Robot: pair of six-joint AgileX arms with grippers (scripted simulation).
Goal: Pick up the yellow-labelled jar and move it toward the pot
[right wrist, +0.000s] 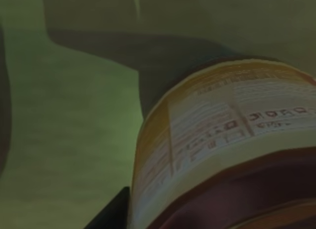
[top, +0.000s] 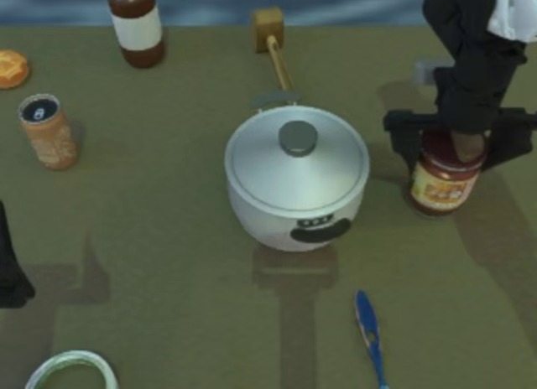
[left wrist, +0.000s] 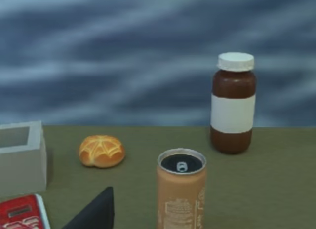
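The yellow-labelled jar [top: 440,186], short and dark red with a maroon lid, stands to the right of the pot [top: 295,178], a hand's width from it. My right gripper [top: 459,144] comes down over the jar's lid, its black body spanning the top. In the right wrist view the jar [right wrist: 222,140] fills the lower right of the frame, and one dark finger [right wrist: 111,214] presses against its labelled side. The pot is silver-white with a domed lid, a grey knob [top: 298,138] and dark handles. My left gripper [top: 10,272] is parked at the left edge.
A brown bottle with a white label [top: 136,24] stands at the far left, an orange can [top: 48,131] and a bun [top: 12,69] near it. A blue utensil [top: 369,330] lies in front of the pot. A white ring [top: 71,370] sits at the near left.
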